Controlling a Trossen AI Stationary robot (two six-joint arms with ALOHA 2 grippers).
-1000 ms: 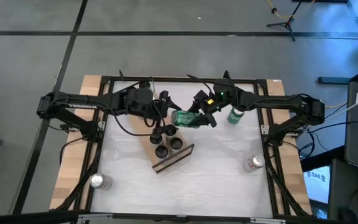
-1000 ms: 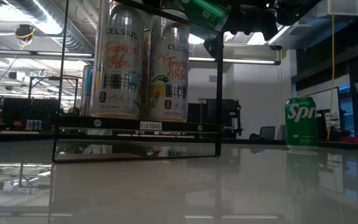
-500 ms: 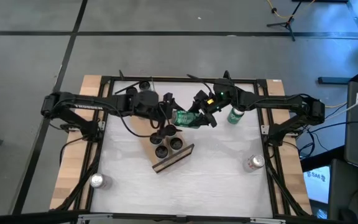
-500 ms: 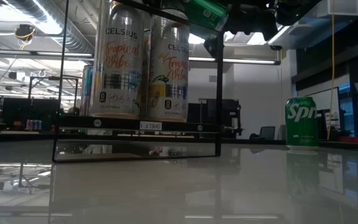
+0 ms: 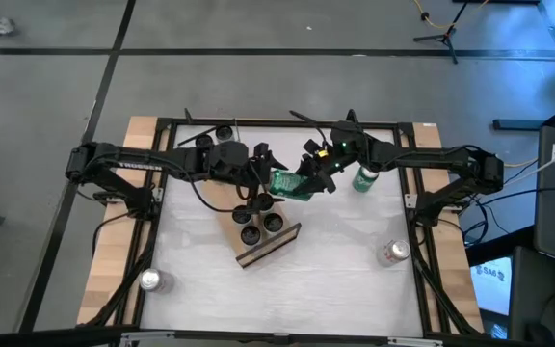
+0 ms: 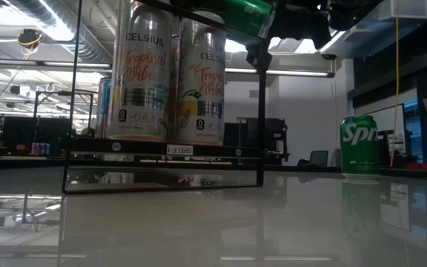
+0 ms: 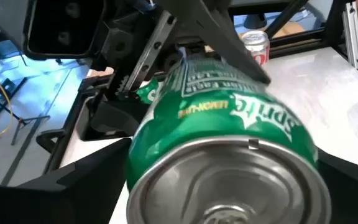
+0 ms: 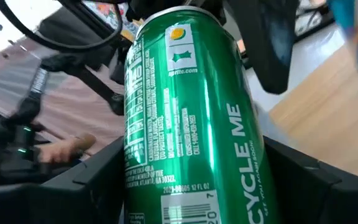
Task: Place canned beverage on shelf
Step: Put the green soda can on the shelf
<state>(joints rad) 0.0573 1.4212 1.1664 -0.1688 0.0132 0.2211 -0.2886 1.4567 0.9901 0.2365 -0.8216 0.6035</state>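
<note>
Green and lying on its side in mid-air, the Sprite can [image 5: 285, 183] is clamped between the fingers of the right gripper [image 5: 302, 182], which reaches in from the right side of the table with its arm stretched nearly level toward the centre. The can's long axis runs roughly left to right across the table, tipped slightly, with its silver end [image 7: 229, 186] pointing toward the left arm. That left arm extends from the opposite side, and the left gripper [image 5: 261, 180] has its fingers spread wide on either side of the can's near end, not yet closed on it; the left wrist view looks straight at the can's end, filling most of the picture. The right wrist view shows the can's printed side [image 8: 191, 118] running lengthwise between that gripper's dark fingers. Just below the held can on the table sits the shelf [image 5: 268, 246], a light-wood board lying at a slant, carrying several upright cans [image 5: 260, 217] seen from above as dark circles. A second green Sprite can [image 5: 364, 179] stands upright near the right arm, apart from the shelf.
</note>
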